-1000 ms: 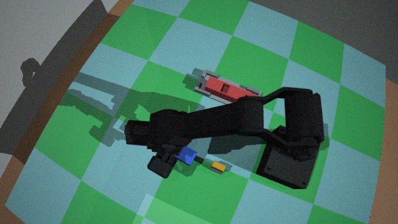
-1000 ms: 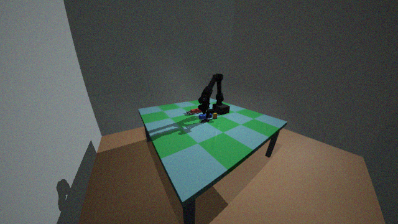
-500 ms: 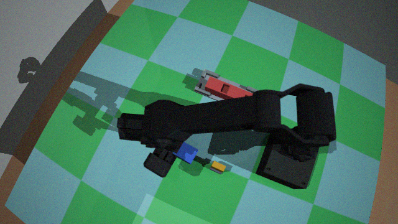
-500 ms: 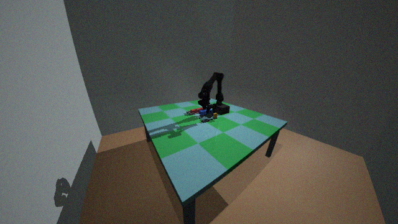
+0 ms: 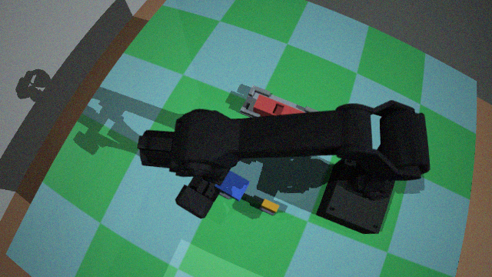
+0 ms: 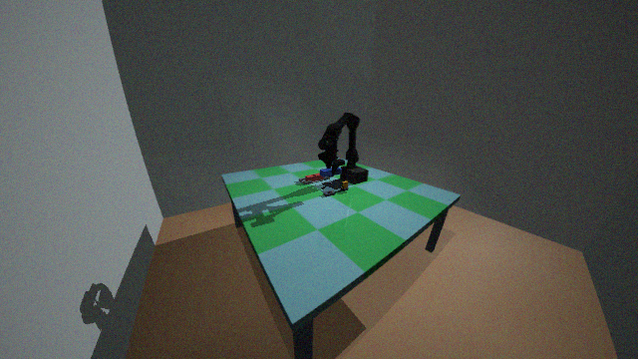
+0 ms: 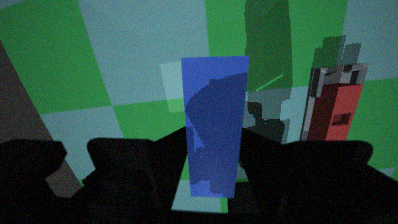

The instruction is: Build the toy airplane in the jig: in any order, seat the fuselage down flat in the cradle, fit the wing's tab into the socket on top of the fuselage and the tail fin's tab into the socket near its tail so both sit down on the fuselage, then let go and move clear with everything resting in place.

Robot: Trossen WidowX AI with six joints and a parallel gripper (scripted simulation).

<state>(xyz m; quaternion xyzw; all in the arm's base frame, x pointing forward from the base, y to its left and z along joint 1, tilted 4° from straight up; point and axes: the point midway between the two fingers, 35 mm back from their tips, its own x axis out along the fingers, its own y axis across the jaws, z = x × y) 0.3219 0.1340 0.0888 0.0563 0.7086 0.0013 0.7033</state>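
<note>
My gripper [image 5: 218,184] [image 7: 214,132] is shut on the blue wing [image 5: 235,185] [image 6: 326,172] [image 7: 215,100] and holds it above the table. Its underside and tab are hidden. The red fuselage [image 5: 265,104] [image 6: 314,177] [image 7: 347,105] lies in the grey cradle [image 5: 258,91] [image 6: 301,180], to the right of the wing in the wrist view. A dark socket shows on top of the fuselage; the arm hides its other end in the top view. The yellow tail fin [image 5: 270,205] [image 6: 345,184] stands apart on the table, near the arm's base.
The arm's black base [image 5: 357,208] [image 6: 355,175] stands on the checkered table [image 5: 246,238] [image 6: 349,239], close to the tail fin. The forearm passes over part of the cradle in the top view. Dark arm shadows fall across the table.
</note>
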